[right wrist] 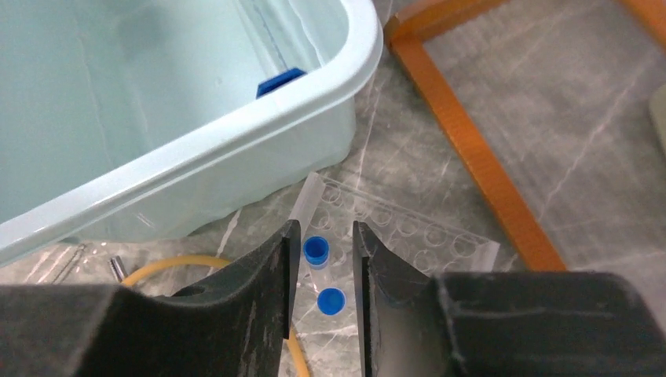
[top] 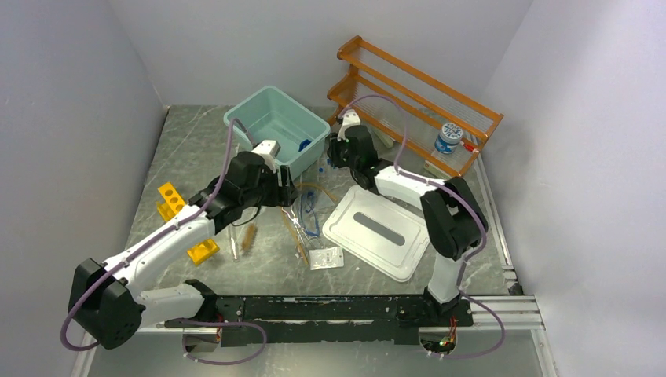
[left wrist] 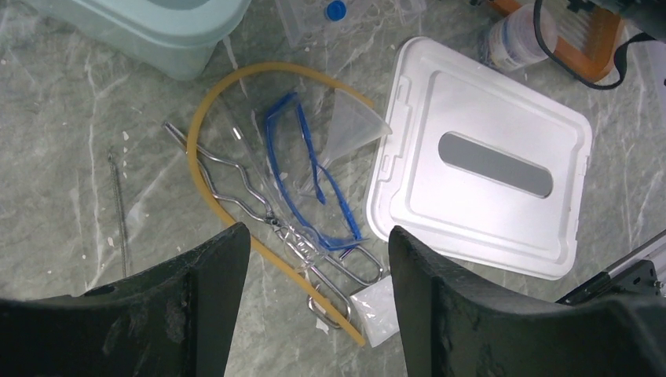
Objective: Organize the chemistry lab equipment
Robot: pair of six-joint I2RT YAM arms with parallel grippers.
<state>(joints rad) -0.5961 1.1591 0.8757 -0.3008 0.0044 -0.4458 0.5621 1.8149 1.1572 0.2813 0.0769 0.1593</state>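
Note:
My right gripper (right wrist: pixel 324 228) (top: pixel 333 155) is lowered over a clear well tray (right wrist: pixel 408 232) beside the teal bin (right wrist: pixel 236 133). Its jaws are open and narrow, straddling two blue-capped vials (right wrist: pixel 315 250) (right wrist: pixel 331 301); a gap shows beside the caps. A clear cylinder with a blue base (right wrist: pixel 280 81) lies in the bin. My left gripper (left wrist: pixel 318 232) (top: pixel 287 188) hovers open and empty above the metal tongs (left wrist: pixel 236 188), blue-framed goggles (left wrist: pixel 302 157) and amber tubing (left wrist: pixel 204 126). The yellow test-tube rack (top: pixel 171 200), a glass tube (top: pixel 233 243) and a brush (top: pixel 250 236) lie under the left arm.
A white lid (left wrist: pixel 487 102) lies right of the goggles, with a clear funnel (left wrist: pixel 353 126) at its edge and a small plastic bag (left wrist: pixel 377 310) nearby. The orange shelf (top: pixel 416 86) stands at the back right with a jar (top: pixel 448 137) on it. A thin wire (left wrist: pixel 119 212) lies to the left.

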